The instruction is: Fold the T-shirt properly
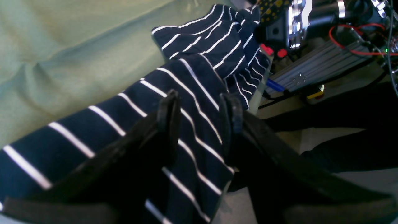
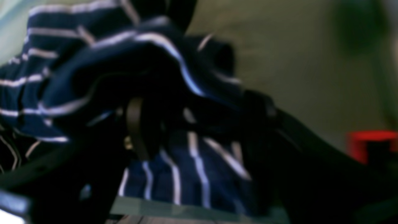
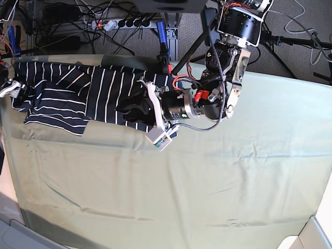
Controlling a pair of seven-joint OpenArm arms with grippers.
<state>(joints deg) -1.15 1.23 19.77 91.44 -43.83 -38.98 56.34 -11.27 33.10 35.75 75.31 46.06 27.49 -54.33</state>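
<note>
The dark navy T-shirt [image 3: 78, 93] with thin white stripes lies along the table's far edge from the left corner to about the middle, rumpled at its left end, on the pale green cloth [image 3: 207, 181]. My left gripper [image 3: 132, 106] reaches in from the right and sits over the shirt's near right edge. In the left wrist view that gripper [image 1: 200, 110] stands open, with a band of the T-shirt [image 1: 192, 77] running between and beneath its fingers. In the blurred right wrist view my right gripper [image 2: 197, 118] has its jaws wide apart, with crumpled T-shirt [image 2: 174, 174] fabric between and above them.
Cables and a power strip [image 3: 119, 23] lie on the floor behind the table. An aluminium frame [image 1: 317, 65] with red wires stands just past the table's far edge. The green cloth [image 1: 62, 46] is wrinkled. A pale bin corner [image 3: 316, 233] shows at the bottom right.
</note>
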